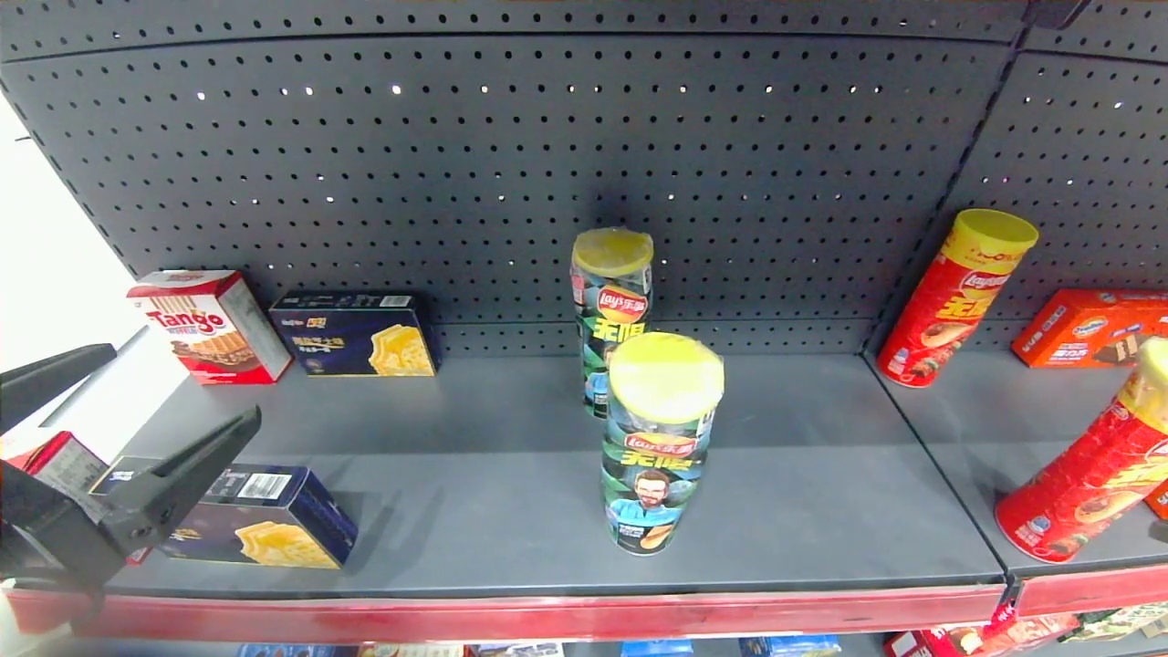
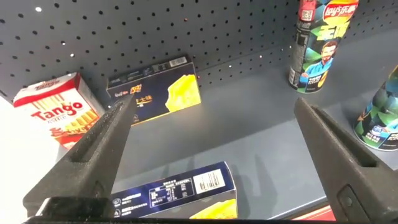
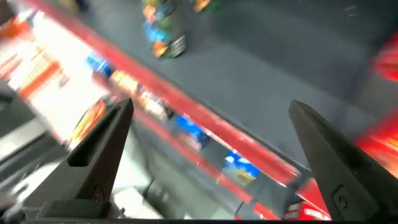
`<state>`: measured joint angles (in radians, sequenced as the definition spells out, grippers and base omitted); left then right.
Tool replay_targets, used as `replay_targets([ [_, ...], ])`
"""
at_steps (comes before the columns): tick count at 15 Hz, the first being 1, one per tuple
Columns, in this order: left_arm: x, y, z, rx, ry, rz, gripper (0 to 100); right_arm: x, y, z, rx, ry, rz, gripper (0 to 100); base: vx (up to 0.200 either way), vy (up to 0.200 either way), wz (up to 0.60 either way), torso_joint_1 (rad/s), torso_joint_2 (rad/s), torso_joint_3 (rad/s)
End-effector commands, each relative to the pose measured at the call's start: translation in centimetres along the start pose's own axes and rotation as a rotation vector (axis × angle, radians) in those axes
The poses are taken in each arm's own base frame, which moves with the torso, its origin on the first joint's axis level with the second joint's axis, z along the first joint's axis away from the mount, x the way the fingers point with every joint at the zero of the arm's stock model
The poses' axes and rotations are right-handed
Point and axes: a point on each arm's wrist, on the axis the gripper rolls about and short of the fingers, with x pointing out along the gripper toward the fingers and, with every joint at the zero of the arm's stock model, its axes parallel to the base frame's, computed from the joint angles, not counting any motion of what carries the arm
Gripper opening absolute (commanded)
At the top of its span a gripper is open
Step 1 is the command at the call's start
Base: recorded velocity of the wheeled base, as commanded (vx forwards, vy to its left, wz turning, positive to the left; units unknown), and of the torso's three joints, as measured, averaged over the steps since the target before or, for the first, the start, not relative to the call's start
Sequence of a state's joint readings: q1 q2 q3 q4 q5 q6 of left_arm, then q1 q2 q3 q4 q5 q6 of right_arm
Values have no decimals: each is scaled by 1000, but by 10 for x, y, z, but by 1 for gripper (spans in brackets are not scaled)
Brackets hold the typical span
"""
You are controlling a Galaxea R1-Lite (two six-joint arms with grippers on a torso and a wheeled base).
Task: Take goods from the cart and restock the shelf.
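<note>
Front navy box (image 1: 260, 516) flat, long axis L-R

- Shelf (image 1: 474, 456) lies bare between front blue box (image 1: 274, 522) and front green can (image 1: 659, 456).
- Bare room also separates rear green can (image 1: 610, 301) from leaning red can (image 1: 949, 301).

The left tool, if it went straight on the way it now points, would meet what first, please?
Probably the perforated back panel; the open left tool aims above the shelf floor. Depth is unclear.
</note>
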<state>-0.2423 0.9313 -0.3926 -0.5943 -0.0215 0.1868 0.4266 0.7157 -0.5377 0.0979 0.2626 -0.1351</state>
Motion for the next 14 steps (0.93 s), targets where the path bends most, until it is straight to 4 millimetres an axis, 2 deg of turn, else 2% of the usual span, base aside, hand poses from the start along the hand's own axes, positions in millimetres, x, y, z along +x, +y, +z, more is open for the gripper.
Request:
replay_targets([
  [1,4,0,-2,0,17,-3,100,65,4,2,-19,170,101,100,0,0,0,0,0,0],
  [3,5,0,-2,0,18,-5,100,93,4,2,-21,194,75,100,0,0,0,0,0,0],
  [6,5,-1,-2,0,19,-7,100,117,0,2,-13,268,19,100,0,0,0,0,0,0],
  [8,5,-1,-2,0,22,-10,100,130,-1,7,-13,280,19,100,0,0,0,0,0,0],
  [14,4,-3,-3,3,22,-34,100,185,-6,34,-18,279,-5,100,0,0,0,0,0,0],
])
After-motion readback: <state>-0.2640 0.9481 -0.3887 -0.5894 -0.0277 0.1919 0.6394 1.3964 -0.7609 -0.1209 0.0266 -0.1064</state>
